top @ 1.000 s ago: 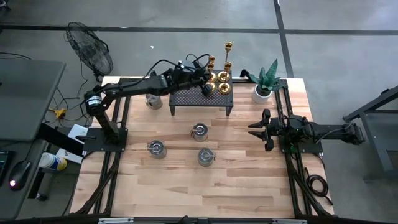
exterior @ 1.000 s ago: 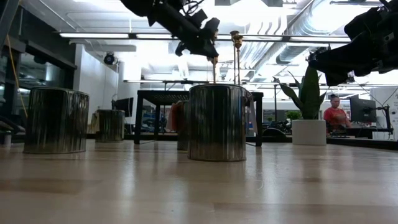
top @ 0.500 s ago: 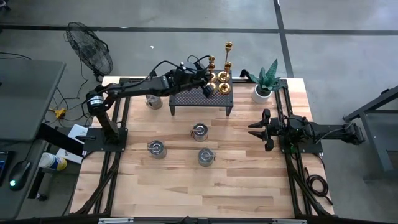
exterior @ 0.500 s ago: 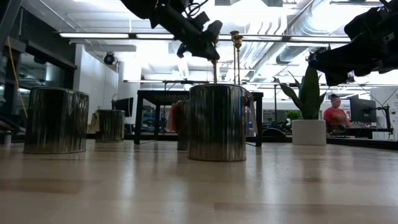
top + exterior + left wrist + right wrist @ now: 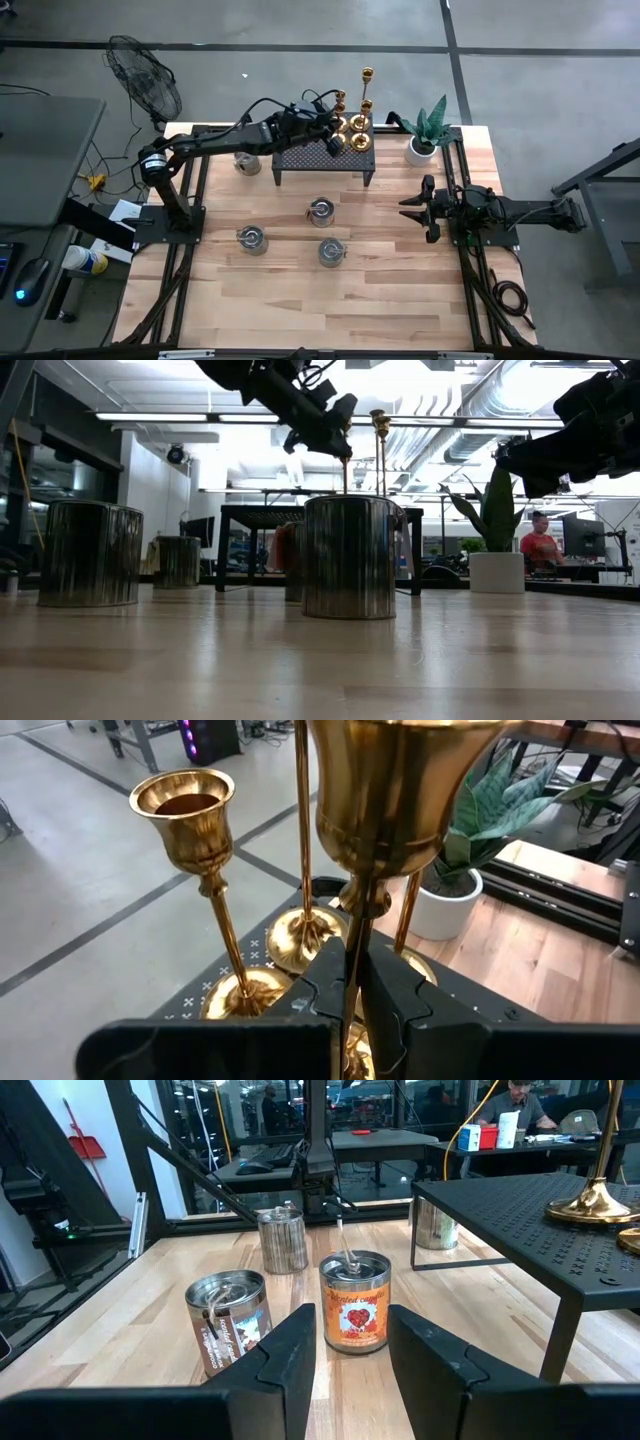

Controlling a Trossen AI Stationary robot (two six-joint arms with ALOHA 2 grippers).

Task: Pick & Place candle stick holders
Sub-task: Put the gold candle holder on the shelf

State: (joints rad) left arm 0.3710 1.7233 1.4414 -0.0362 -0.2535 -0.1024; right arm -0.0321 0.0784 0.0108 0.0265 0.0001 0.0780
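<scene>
Currently left claw (image 5: 352,982) clamped on candle stick holder (image 5: 385,810) stem, on black rack (image 5: 322,160). Finish setting it down, then let go, avoid neighbouring holders (image 5: 195,815). Right claw (image 5: 350,1342) open, idle.

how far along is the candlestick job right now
The gold candlesticks all stand on the black perforated stand. In hand: the left gripper has its jaws closed on the stem of one candlestick. Left: setting it down on the stand and letting go. The right gripper waits open near the table's right edge.
</scene>
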